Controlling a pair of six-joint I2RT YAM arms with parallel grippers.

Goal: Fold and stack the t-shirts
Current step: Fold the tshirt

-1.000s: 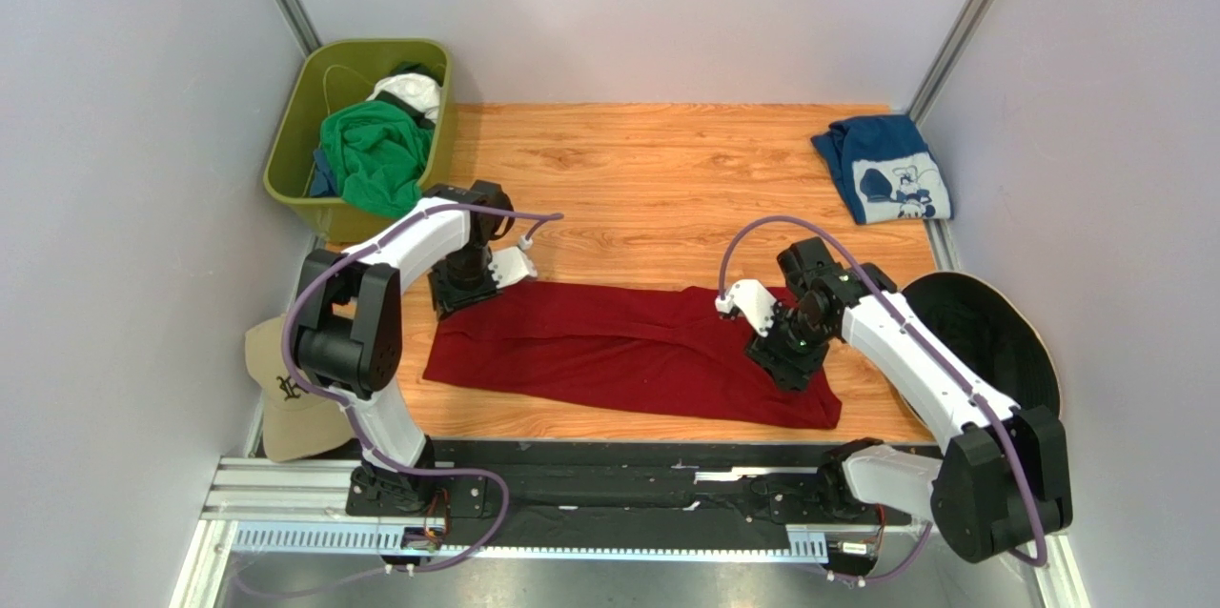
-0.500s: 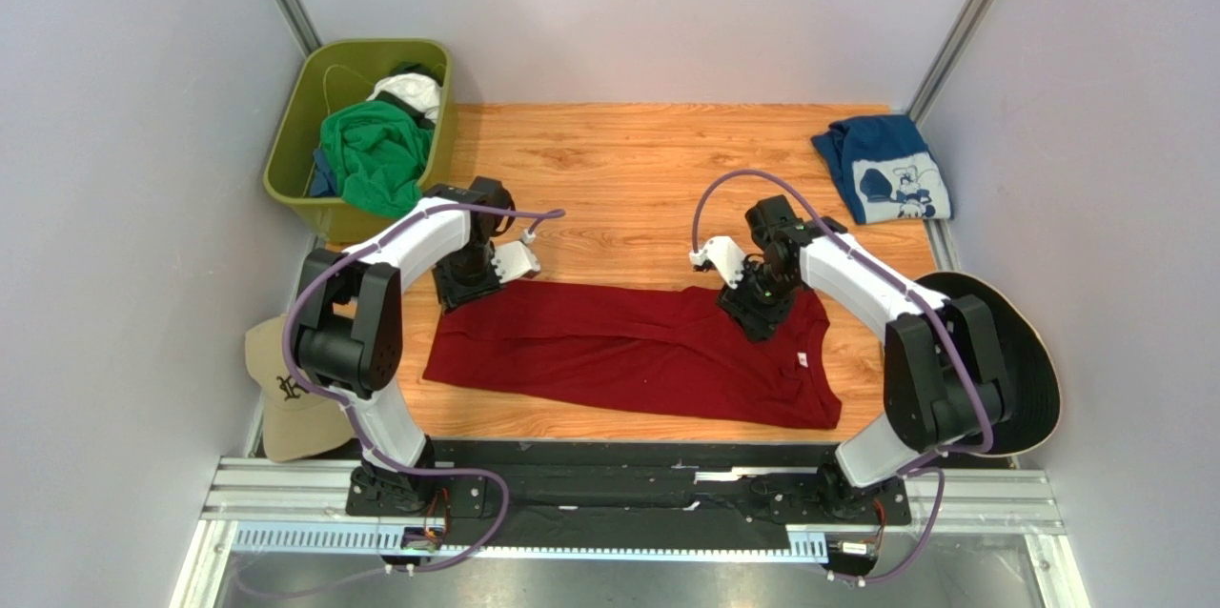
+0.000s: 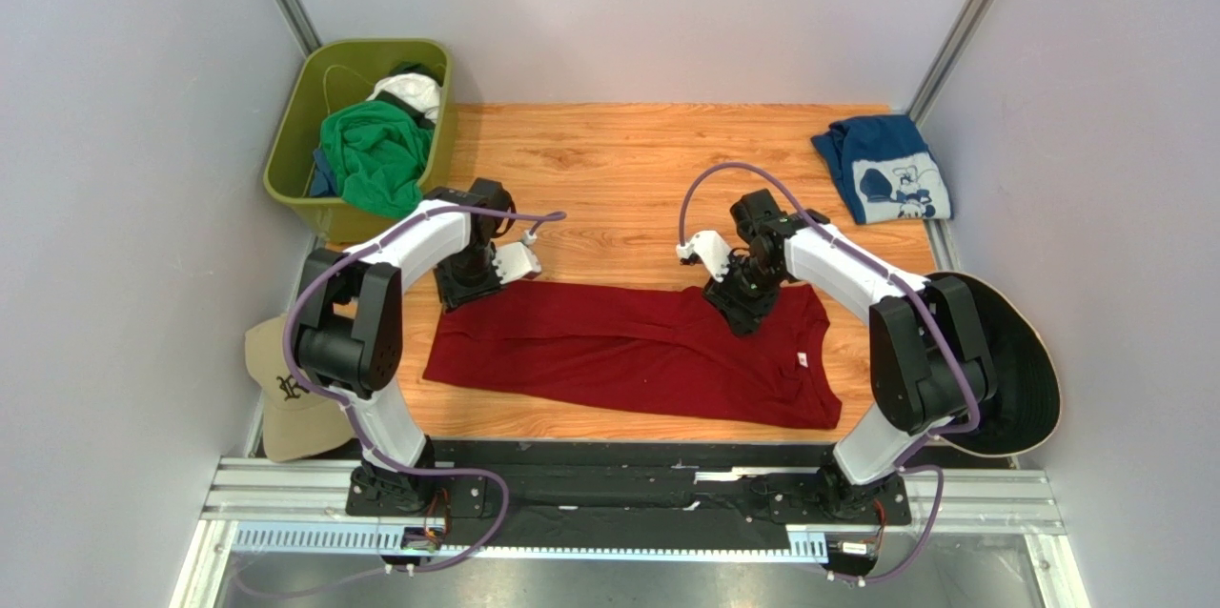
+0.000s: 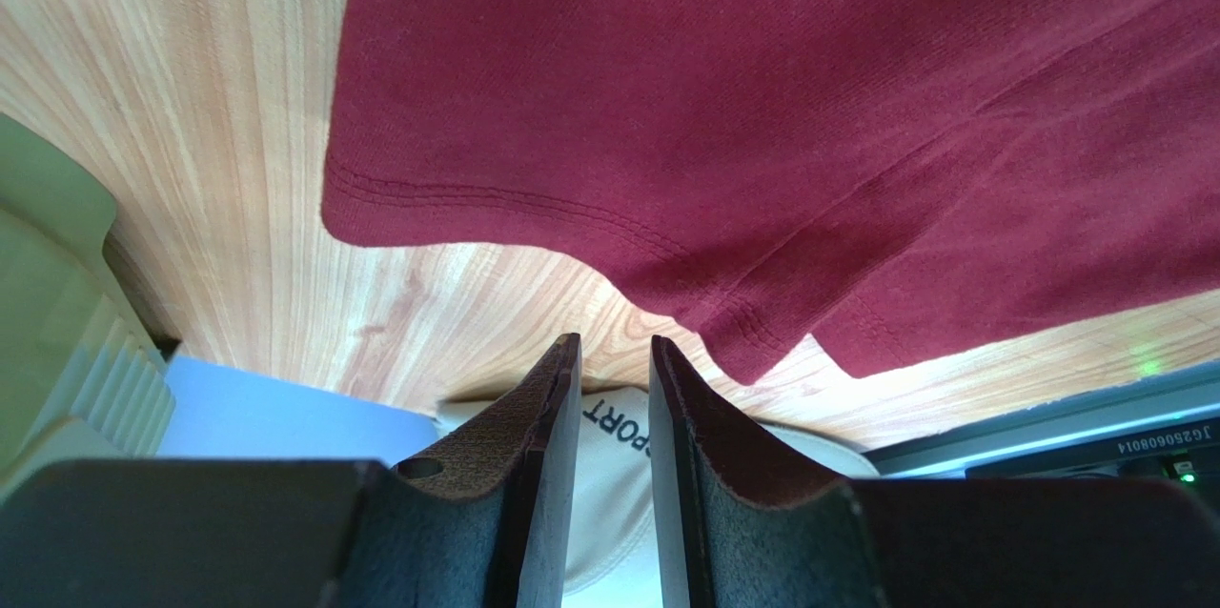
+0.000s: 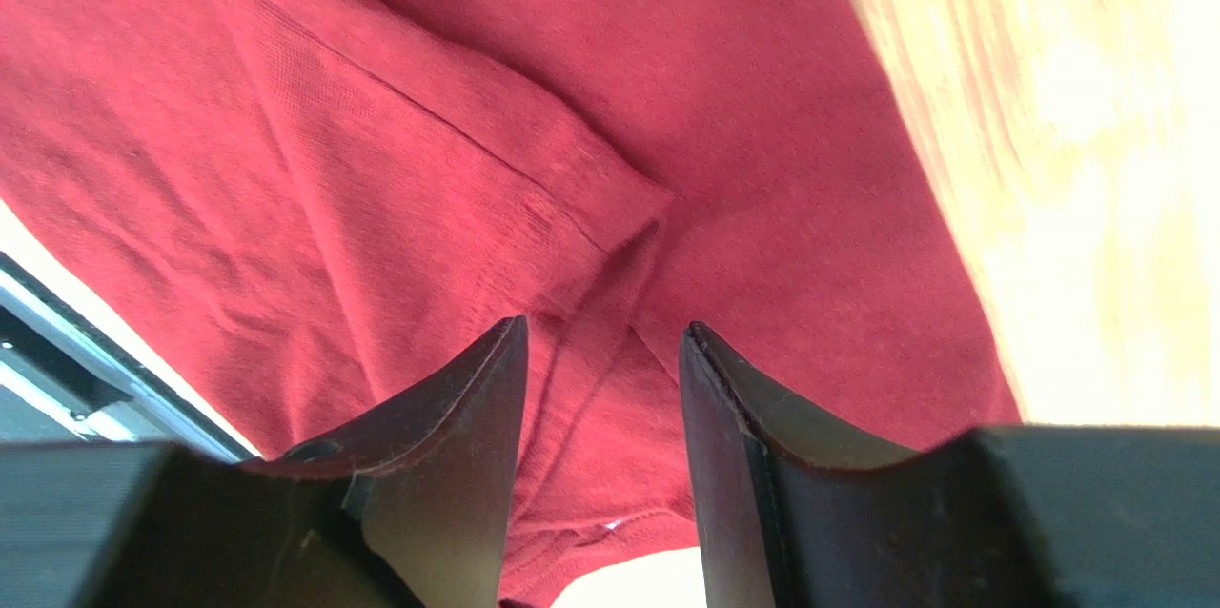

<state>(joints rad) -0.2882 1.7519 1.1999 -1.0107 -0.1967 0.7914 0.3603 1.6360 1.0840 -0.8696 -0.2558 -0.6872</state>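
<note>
From above, the dark red t-shirt point(image 3: 630, 351) lies on the near half of the table point(image 3: 645, 165) as a long band. Its long axis runs left to right, with the collar toward the right end and the hem toward the left. It looks folded lengthwise only, so I judge the crosswise folds and the stacking are still to do. The navy-blue t-shirt point(image 3: 884, 168) sits folded in the far right corner, and the green t-shirt point(image 3: 375, 151) is bunched in the olive bin point(image 3: 294, 136), unfolded. The left gripper point(image 3: 461, 297) is at the band's far left corner and the right gripper point(image 3: 738, 311) on its far edge right of centre. In the left wrist view, the left gripper point(image 4: 616, 344) shows a narrow gap holding nothing, just short of the hem corner. In the right wrist view, the right gripper point(image 5: 602, 329) stands wider over a sleeve, gripping no cloth.
</note>
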